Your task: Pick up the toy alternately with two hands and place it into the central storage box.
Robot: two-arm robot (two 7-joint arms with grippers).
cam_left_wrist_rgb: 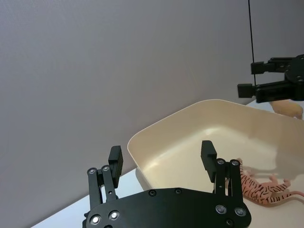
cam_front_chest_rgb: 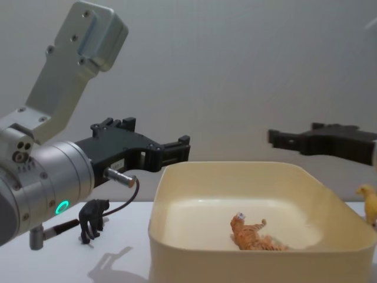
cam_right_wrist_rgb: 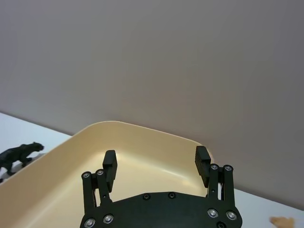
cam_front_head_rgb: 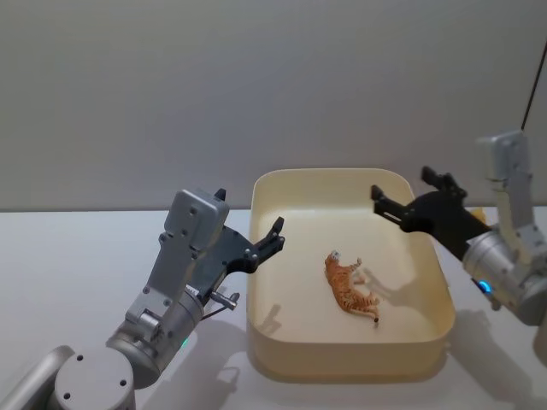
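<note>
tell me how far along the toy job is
Done: the orange tiger lies inside the storage box. In hand: nothing; the left gripper and right gripper both hang open and empty by the box. Left: the black panther and a yellow toy are outside the box.

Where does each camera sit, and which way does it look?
Head: high up, looking down into the storage box holding the tiger toy; shows left pincer and right pincer.
Chest: lower, looking across the table at the box's side; both arms show.
Left wrist: behind the open left pincer, facing the box and the right pincer.
Right wrist: behind the open right pincer, facing across the box.
All four share the box.
</note>
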